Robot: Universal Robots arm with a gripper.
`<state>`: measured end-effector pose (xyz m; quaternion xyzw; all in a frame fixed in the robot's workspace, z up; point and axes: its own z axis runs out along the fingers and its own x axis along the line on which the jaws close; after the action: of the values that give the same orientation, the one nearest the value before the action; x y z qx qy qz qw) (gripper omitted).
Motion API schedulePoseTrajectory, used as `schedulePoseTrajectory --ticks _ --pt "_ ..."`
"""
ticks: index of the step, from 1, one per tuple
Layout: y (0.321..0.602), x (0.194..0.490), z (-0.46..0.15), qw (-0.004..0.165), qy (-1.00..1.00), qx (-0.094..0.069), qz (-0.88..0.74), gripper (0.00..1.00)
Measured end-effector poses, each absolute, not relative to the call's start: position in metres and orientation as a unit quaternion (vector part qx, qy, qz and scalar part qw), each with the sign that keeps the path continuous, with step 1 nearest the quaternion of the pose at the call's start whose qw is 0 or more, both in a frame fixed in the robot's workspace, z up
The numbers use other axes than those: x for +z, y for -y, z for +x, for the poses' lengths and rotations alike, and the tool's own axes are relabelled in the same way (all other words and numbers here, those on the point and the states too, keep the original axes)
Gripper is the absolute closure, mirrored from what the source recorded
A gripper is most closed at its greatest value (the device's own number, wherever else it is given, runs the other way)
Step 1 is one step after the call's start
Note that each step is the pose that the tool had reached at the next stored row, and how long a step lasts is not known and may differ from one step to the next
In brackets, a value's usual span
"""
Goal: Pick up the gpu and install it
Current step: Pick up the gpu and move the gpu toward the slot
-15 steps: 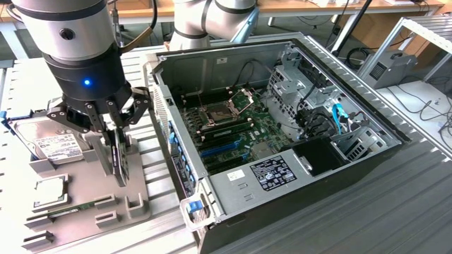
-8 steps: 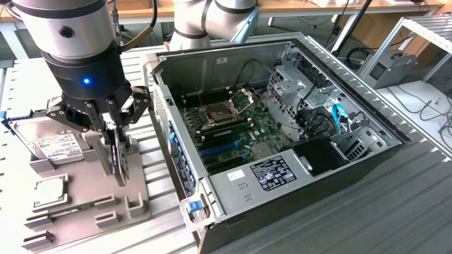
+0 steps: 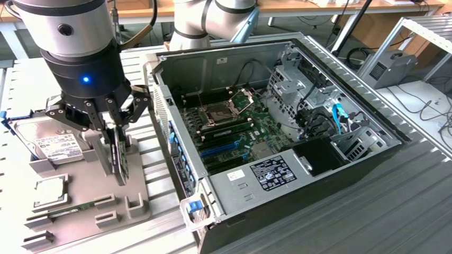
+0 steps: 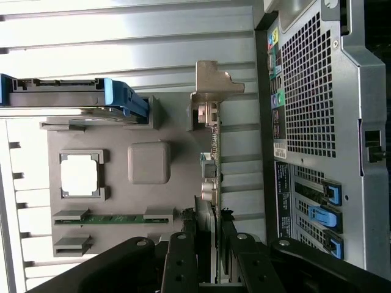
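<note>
Progress: early stage. Your jaws are part-closed, pinching the gpu (image 3: 120,159) at its top edge. Card's upright over the grey tray (image 3: 84,177), beside the PC case (image 3: 282,174). Can't tell if it's lifted; install not done.

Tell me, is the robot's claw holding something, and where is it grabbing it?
Yes, the gripper holds the gpu, which stands on edge. It is pinched across its two flat sides at the upper edge, away from its silver bracket.
</note>
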<state>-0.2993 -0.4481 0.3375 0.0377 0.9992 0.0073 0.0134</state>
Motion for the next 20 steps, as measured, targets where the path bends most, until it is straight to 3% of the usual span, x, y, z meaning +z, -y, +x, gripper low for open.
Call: schedulePoseTrajectory --ticks 20 --pt "0.4481 0.3425 -0.2993 0.013 -0.999 0.007 0.038 0.74"
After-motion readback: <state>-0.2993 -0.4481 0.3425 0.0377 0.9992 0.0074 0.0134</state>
